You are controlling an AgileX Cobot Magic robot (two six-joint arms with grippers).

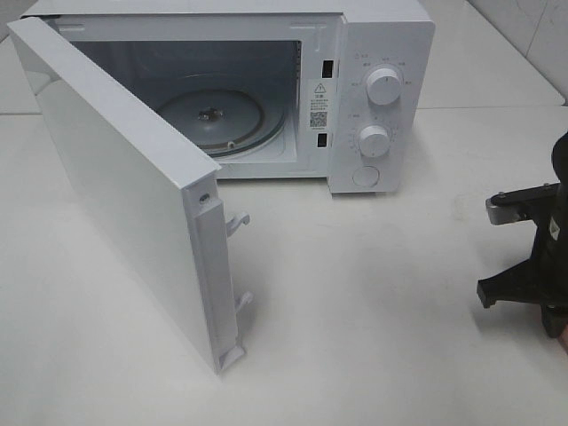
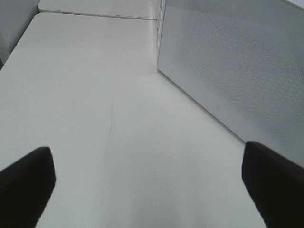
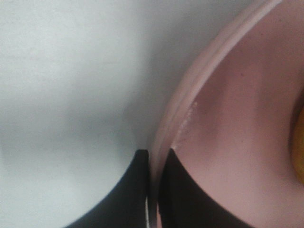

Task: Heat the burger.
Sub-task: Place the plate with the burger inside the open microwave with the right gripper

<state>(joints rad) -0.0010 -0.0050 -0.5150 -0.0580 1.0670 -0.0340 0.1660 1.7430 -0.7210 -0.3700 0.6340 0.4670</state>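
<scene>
The right gripper (image 3: pixel 153 190) pinches the rim of the pink plate (image 3: pixel 183 102) at the scene's right edge, and an orange-yellow sliver on the plate is likely the burger (image 3: pixel 299 142). The left gripper (image 2: pixel 147 190) hangs wide and empty beside the microwave door (image 1: pixel 124 204). Plate-loading seems in hand: the next move calls for lifting it level and carrying it left onto the glass turntable (image 1: pixel 213 115).

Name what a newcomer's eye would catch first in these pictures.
The white microwave at the back of the table stands out first. Its door stands wide open toward the front left, showing a bare glass turntable inside. In the right wrist view, the right gripper is pinched shut on the rim of a pink plate.
</scene>
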